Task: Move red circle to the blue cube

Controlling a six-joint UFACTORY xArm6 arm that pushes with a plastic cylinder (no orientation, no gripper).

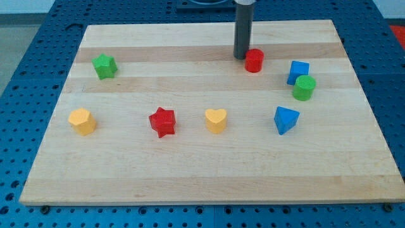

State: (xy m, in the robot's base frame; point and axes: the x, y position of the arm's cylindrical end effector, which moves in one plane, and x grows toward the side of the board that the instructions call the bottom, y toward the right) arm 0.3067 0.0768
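Observation:
The red circle (254, 61), a short red cylinder, stands near the view's top, right of centre. The blue cube (298, 71) sits to its right and slightly lower, with a gap between them. My tip (241, 57) rests on the board just left of the red circle, touching or almost touching its left side. The dark rod rises straight up from there and out of the view's top.
A green cylinder (304, 88) touches the blue cube's lower right. A blue triangular block (285, 120) lies below them. A yellow heart (216, 120), a red star (162, 122) and a yellow block (82, 121) line the middle row. A green star (104, 66) sits upper left.

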